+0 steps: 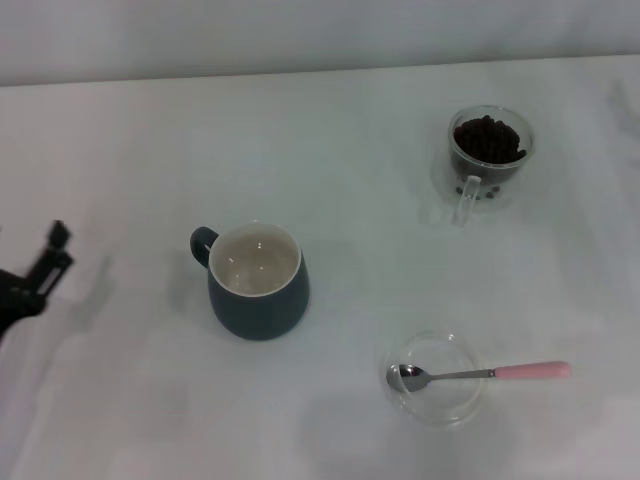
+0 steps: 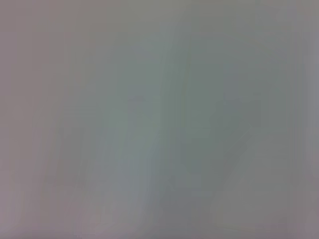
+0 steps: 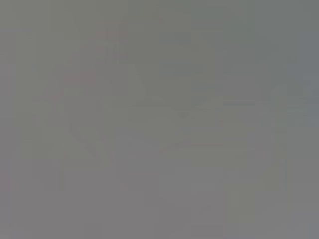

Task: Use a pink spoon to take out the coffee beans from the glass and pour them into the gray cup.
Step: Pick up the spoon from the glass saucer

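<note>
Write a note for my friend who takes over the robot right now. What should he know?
Left gripper: at the table's left edge, holding nothing. Right gripper: out of sight.
Pink spoon: bowl resting in the clear dish, front right.
Glass: far right, full of coffee beans.
Gray cup: centre, empty.
Done: nothing. Left: pick up spoon, scoop beans, pour into cup.

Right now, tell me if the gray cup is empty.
Empty: the gray cup stands upright, its cream inside bare, with no beans showing.
</note>
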Tool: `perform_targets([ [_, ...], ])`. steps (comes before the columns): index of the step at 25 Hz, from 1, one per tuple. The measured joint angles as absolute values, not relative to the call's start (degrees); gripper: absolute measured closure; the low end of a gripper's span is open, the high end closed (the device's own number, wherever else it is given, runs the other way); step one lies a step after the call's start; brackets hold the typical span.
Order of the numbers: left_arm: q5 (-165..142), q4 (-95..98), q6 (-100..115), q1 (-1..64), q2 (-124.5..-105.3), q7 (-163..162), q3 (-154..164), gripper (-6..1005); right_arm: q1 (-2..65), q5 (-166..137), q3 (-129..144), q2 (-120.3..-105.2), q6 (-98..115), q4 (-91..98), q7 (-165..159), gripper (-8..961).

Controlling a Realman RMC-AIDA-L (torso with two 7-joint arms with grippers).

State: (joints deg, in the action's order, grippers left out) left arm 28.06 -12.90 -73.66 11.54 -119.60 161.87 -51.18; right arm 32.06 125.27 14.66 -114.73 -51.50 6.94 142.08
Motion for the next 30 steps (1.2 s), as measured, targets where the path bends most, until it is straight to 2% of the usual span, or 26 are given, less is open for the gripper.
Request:
perform_targets([
  [9, 30.4, -11.2, -73.6, 13.5, -119.32, 161.8, -62.1, 111, 18.8, 124.4, 27.5, -114.5, -61.2, 10.8, 114.5, 123],
  [15, 37.8, -8.8, -73.2, 15.9, -119.25, 161.8, -67.2, 112, 11.1, 124.3, 31.7, -114.48, -76.2, 4.8, 108.8, 124],
  [19, 41.0, -6.1, -71.1, 19.6, -118.92, 161.9, -68.6, 111, 6.4, 124.4, 35.9, -114.38, -82.8, 1.5, 108.5, 124],
  [24, 39.4, -3.1, -68.6, 23.2, -117.97, 161.9, -68.3, 111, 3.9, 124.4, 42.4, -114.51, -86.3, -2.1, 108.6, 124],
  [30, 37.0, -2.9, -68.4, 23.8, -118.19, 161.9, -68.2, 112, 3.2, 124.4, 47.9, -114.48, -87.3, -2.5, 109.3, 123],
])
